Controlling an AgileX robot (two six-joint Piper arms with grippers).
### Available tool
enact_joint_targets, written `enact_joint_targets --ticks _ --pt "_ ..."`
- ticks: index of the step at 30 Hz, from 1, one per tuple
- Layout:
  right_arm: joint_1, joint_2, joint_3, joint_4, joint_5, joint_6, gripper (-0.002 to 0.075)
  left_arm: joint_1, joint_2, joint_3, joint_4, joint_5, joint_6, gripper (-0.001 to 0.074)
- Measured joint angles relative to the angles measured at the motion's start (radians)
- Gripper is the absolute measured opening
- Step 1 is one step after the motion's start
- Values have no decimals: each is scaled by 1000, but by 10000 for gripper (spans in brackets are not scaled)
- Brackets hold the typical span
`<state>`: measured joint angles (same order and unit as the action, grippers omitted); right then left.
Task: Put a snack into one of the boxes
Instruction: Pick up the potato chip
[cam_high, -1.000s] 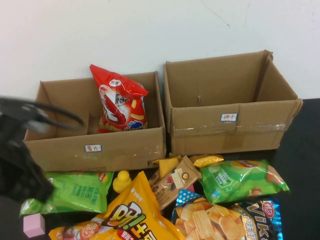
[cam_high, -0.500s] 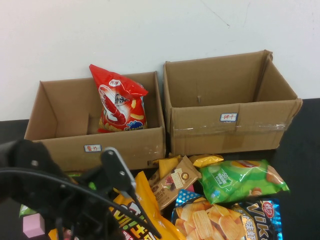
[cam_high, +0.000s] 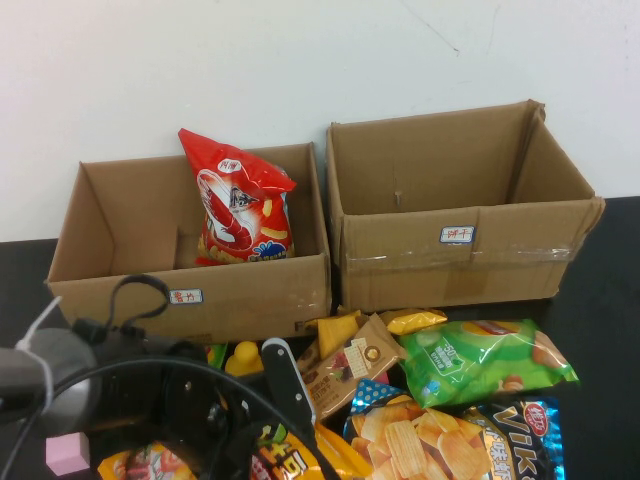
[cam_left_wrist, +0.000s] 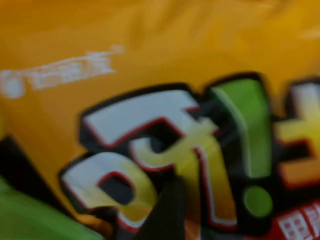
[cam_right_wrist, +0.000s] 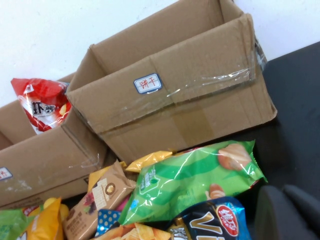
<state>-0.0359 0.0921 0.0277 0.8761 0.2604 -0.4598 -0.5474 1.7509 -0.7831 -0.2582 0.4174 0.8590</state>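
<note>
The left hand, spread open, stands directly over the yellow snack bag lying flat on the table immediately beneath it, the left box just beyond, whereas the right hand, closed and unseen from above, is judged the farther one.

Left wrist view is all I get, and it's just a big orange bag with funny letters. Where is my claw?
Observer: Your left gripper is low over the orange bag, at the near edge of the snack pile.
Operator: Are there boxes?
Observer: Two cardboard ones behind the pile. The left box holds a red snack bag.
Operator: And my other claw?
Observer: The right gripper is shut, parked in the air short of the pile, in front of the right box.
</note>
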Motion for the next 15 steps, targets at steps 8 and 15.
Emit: enact_joint_targets --ticks 8,15 --pt "0 0 0 0 0 0 -1 -5 67 -12 51 -90 -69 628" --pt "0 0 0 0 0 -2 -1 -5 65 -16 62 -87 -79 464"
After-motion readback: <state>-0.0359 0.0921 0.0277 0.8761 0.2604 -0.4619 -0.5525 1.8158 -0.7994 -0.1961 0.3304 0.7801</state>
